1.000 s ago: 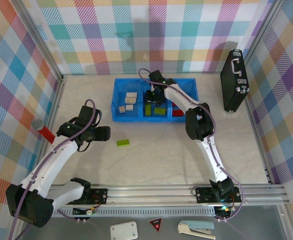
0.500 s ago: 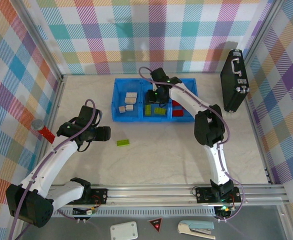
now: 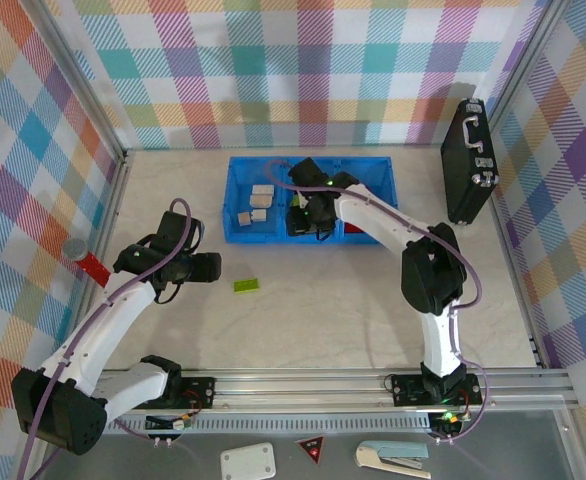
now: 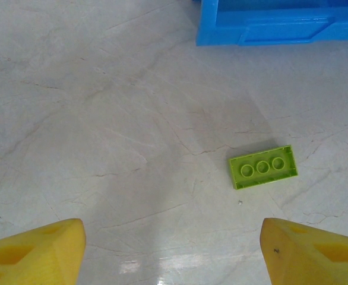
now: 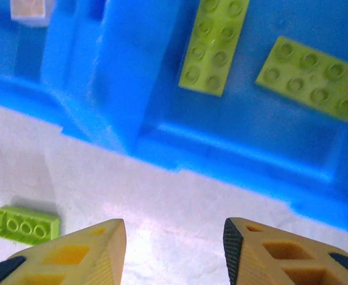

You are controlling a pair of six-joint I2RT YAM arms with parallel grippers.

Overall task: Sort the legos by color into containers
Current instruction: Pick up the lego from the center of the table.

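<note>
Hovering at the front wall of the blue tray (image 5: 233, 163), my right end effector (image 5: 174, 252) stands released, empty. My left end effector (image 4: 174, 252) hangs released near a lime brick (image 4: 263, 167) on the counter (image 4: 103, 119).

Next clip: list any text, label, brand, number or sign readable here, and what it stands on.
No readable text in any view.
Small red triangular sticker below the front rail: a sign, its mark too small to read.
Lime green studded brick on the table: no lettering visible.
</note>
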